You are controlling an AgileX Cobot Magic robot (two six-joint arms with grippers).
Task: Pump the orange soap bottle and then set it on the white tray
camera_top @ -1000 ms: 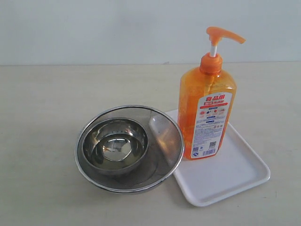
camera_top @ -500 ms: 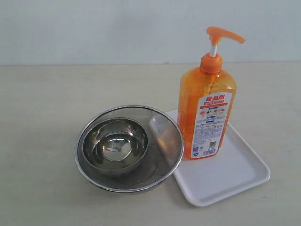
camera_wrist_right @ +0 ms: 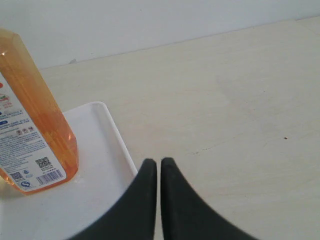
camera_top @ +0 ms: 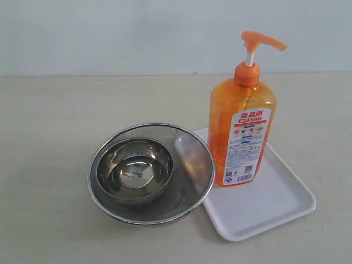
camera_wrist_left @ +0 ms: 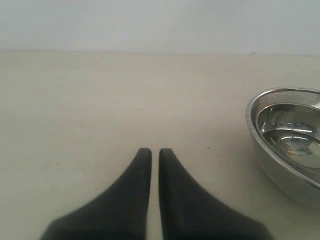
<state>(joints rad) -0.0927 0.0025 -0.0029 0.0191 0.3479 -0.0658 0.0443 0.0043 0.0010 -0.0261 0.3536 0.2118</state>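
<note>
With both the left gripper [camera_wrist_left: 151, 152] and the right gripper [camera_wrist_right: 159, 164] closed on nothing above the table [camera_wrist_left: 75, 100], nothing has moved in the last second: the white tray [camera_top: 286, 212] lies nearest, the orange soap bottle [camera_top: 242, 137] upright on its 10 o'clock part, so placement looks done.

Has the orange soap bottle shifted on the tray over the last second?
No. The orange soap bottle stands at the same spot on the white tray, beside the mesh strainer.
</note>
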